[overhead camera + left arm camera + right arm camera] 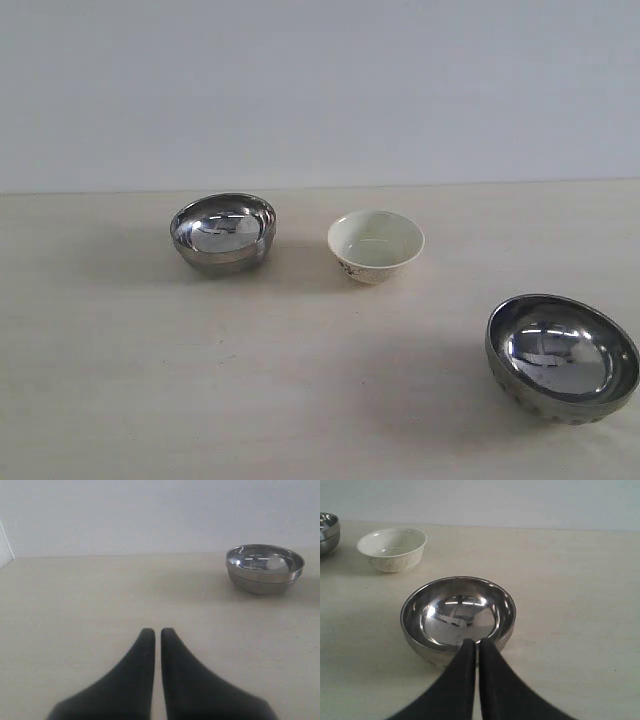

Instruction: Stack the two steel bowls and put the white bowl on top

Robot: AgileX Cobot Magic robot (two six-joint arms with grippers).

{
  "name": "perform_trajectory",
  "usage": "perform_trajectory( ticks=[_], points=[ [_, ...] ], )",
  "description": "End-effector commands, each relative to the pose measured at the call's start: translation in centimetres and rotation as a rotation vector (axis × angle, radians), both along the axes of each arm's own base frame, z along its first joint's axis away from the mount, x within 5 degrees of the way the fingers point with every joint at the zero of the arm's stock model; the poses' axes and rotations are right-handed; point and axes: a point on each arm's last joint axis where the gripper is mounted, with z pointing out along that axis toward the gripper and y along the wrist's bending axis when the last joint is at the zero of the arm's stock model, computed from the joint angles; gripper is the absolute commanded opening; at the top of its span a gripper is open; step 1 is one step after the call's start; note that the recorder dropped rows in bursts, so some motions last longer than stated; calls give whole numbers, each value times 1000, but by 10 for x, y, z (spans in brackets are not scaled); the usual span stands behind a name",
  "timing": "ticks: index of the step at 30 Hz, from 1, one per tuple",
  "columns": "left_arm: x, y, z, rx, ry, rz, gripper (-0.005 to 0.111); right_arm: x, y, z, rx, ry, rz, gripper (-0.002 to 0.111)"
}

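One steel bowl (223, 231) stands at the back left of the pale table, also seen as the steel bowl (264, 568) in the left wrist view. The dimpled steel bowl (562, 357) stands at the front right, and shows as the steel bowl (458, 616) in the right wrist view. Between them, toward the back, sits the white bowl (375, 245), seen too as the white bowl (392, 548). My left gripper (154, 631) is shut and empty, well short of its bowl. My right gripper (476, 642) is shut and empty, its tips in front of the dimpled bowl's near rim. Neither gripper shows in the exterior view.
The pale wooden table (300, 380) runs back to a plain light wall (320, 90). A white edge (5, 547) shows at the side of the left wrist view.
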Motion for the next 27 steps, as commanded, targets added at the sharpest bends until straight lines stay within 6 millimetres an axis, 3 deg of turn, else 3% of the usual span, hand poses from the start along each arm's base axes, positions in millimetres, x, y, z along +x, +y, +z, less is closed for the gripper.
perform_trajectory(
  ticks=[1, 15, 23, 27],
  points=[
    [1, 0, 2, -14, -34, 1, 4, 0, 0, 1, 0, -16, 2, 0],
    [-7, -1, 56, 6, -637, -14, 4, 0, 0, 1, 0, -16, 2, 0],
    [-15, -2, 70, -253, -822, -76, 4, 0, 0, 1, 0, -16, 2, 0],
    [-22, -2, 79, -284, -946, -106, 4, 0, 0, 1, 0, -16, 2, 0]
  ],
)
